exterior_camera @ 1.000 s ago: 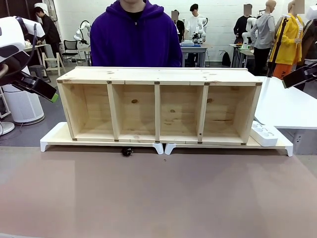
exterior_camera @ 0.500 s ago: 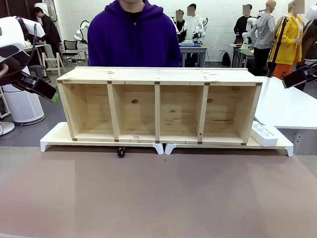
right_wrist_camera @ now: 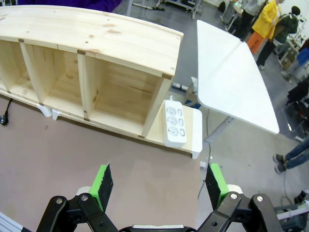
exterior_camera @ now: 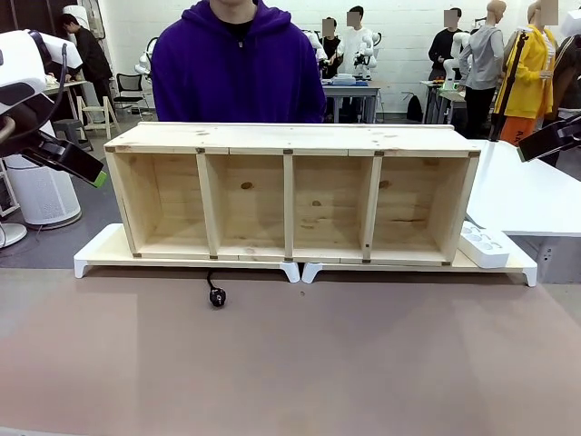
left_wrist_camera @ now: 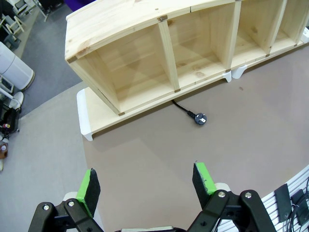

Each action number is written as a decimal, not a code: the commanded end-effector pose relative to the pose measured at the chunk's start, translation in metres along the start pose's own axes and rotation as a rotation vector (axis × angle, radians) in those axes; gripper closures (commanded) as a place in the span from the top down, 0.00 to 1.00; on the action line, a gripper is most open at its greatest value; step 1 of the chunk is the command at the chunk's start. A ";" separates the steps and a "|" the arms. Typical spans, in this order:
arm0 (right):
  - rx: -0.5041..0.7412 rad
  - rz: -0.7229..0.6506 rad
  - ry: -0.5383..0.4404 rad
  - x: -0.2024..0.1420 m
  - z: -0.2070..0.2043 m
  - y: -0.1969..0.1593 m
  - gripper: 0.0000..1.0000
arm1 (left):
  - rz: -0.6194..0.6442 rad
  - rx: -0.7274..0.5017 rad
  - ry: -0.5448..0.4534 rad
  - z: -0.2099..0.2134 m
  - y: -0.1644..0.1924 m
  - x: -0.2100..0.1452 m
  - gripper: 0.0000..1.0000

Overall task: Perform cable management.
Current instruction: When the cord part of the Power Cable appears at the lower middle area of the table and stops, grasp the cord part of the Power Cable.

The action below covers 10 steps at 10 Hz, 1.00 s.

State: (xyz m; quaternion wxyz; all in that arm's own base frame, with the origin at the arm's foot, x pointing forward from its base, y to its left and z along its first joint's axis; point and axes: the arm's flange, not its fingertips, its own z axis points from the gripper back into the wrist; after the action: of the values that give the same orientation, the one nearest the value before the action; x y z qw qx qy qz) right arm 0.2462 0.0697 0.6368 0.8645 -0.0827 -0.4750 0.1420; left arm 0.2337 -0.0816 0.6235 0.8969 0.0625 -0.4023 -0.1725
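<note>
Left wrist view is showing the cable (left_wrist_camera: 184,109) lying on the bench (left_wrist_camera: 241,145), out ahead of the left claw (left_wrist_camera: 146,181) and well apart from it. Its black cord is poking out from under the wooden shelf (left_wrist_camera: 120,29), with the plug (left_wrist_camera: 200,118) resting at the loose end. The cord is looking thin, light and bendy, so it is likely going to flop and slide when pulled. The hard, chunky plug is looking like the best spot to grab.

The left claw is hanging wide open with nothing in it. The right claw (right_wrist_camera: 159,181) is gaping wide and empty too, with the plug far off to its side. Ahead of it, a white power strip (right_wrist_camera: 175,123) is sitting beside the shelf. A person in purple (exterior_camera: 236,73) is standing behind the shelf. The white feet (left_wrist_camera: 84,113) under the shelf are standing well clear of the cord.
</note>
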 end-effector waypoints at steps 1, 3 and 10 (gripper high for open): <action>0.004 0.004 -0.008 0.002 -0.005 0.000 1.00 | -0.011 0.003 -0.008 -0.001 0.001 0.002 1.00; 0.004 0.004 -0.008 0.002 -0.005 0.000 1.00 | -0.011 0.003 -0.008 -0.001 0.001 0.002 1.00; 0.004 0.004 -0.008 0.002 -0.005 0.000 1.00 | -0.011 0.003 -0.008 -0.001 0.001 0.002 1.00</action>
State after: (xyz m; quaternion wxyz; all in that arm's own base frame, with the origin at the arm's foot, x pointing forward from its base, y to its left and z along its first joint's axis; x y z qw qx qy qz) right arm 0.2462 0.0697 0.6368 0.8645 -0.0827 -0.4750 0.1420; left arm 0.2337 -0.0816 0.6235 0.8969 0.0625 -0.4023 -0.1725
